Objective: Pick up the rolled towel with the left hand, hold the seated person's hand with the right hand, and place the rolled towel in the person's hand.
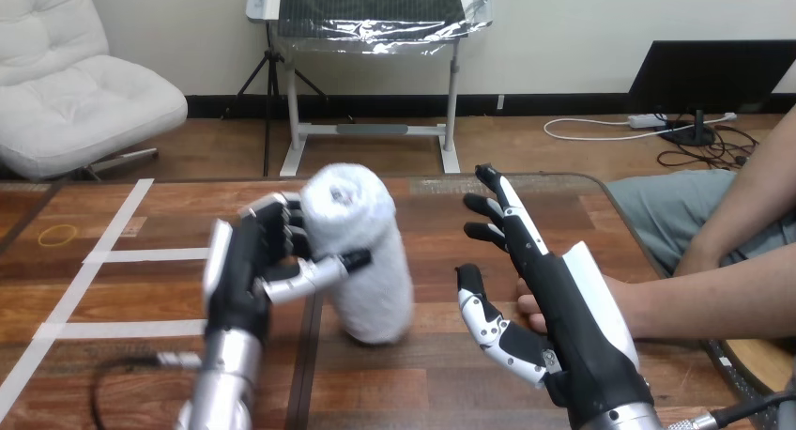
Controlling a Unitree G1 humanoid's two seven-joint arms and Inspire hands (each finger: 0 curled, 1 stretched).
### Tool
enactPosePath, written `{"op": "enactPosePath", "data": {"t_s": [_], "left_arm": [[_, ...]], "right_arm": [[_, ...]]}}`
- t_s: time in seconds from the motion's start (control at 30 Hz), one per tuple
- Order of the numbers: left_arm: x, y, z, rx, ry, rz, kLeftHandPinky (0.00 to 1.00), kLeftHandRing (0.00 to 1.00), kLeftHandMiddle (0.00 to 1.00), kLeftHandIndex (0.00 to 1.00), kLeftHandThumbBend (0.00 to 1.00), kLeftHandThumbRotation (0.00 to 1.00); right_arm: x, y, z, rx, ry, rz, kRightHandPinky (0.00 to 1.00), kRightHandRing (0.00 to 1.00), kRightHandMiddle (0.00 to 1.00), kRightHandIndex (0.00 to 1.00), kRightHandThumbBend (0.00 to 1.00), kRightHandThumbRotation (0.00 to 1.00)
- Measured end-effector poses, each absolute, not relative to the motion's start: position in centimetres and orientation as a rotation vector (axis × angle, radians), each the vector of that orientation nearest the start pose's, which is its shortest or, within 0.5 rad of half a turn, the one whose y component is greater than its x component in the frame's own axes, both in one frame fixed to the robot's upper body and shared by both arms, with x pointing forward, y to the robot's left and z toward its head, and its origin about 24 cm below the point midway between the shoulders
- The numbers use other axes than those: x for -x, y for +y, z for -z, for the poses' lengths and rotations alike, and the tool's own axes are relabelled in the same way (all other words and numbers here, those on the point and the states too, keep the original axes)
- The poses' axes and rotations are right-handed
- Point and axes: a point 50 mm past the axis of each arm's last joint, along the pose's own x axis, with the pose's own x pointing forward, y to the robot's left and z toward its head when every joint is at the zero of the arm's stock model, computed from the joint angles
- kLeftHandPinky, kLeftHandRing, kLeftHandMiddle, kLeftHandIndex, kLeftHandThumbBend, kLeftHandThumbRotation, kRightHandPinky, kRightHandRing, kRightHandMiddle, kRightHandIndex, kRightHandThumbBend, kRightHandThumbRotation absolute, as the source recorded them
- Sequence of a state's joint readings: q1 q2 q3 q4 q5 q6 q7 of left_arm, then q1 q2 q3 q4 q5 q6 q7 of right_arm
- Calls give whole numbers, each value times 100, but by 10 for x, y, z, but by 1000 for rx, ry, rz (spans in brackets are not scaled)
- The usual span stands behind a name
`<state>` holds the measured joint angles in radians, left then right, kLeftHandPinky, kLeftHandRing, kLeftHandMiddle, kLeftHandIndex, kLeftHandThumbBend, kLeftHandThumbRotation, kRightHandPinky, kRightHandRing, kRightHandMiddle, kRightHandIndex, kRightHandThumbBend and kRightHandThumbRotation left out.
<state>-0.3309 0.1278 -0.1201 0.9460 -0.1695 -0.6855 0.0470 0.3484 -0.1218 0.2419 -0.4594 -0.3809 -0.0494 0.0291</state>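
Left hand (246,266) is grasping the rolled towel (366,261): fingers wrapped round its far-left side, thumb (314,272) across the near side at about mid-height. The towel is white and stands roughly upright, top leaning a little to the left, sticking out above and below the hand. Its bottom end is low over the table (441,374); cannot tell if it touches the wood. The towel sits to the right of the left hand, between the 2 robot hands and apart from the right one.

Right hand (574,308) is released: fingers straight and pointing away from the robot, thumb spread out to its left, curled round nothing. The person's hand (528,310) lies under the right hand and is mostly covered by it, with a bit showing at the palm's left edge. The person's forearm (699,303) runs off to the right of the right hand. Cannot tell if the right hand touches the person's hand. The towel is apart from the person's hand.

Left of the left hand there are white tape lines (103,254) on the table, and 1 yellow rubber band (58,234) further out.
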Motion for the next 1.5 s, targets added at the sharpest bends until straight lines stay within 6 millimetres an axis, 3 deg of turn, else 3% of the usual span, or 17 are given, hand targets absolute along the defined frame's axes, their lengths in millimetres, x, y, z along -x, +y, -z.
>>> {"op": "enactPosePath", "data": {"t_s": [0.6, 0.9, 1.23, 1.5], "left_arm": [[-264, 142, 26, 215, 45, -3, 38, 41, 46, 48, 75, 0], [-256, 138, 28, 329, 82, -30, 37, 41, 45, 48, 75, 0], [-250, 135, 25, 423, 102, -45, 38, 41, 46, 48, 74, 0], [-248, 134, 19, 460, 87, -41, 39, 41, 46, 49, 74, 0]], "right_arm": [[-181, -123, -73, 442, -146, -182, 100, 100, 100, 100, 11, 0], [-182, -130, -73, 500, -137, -170, 100, 98, 97, 95, 29, 0], [-188, -147, -73, 649, -121, -164, 90, 93, 95, 90, 56, 0], [-202, -170, -74, 846, -79, -158, 82, 90, 93, 87, 69, 0]]}}
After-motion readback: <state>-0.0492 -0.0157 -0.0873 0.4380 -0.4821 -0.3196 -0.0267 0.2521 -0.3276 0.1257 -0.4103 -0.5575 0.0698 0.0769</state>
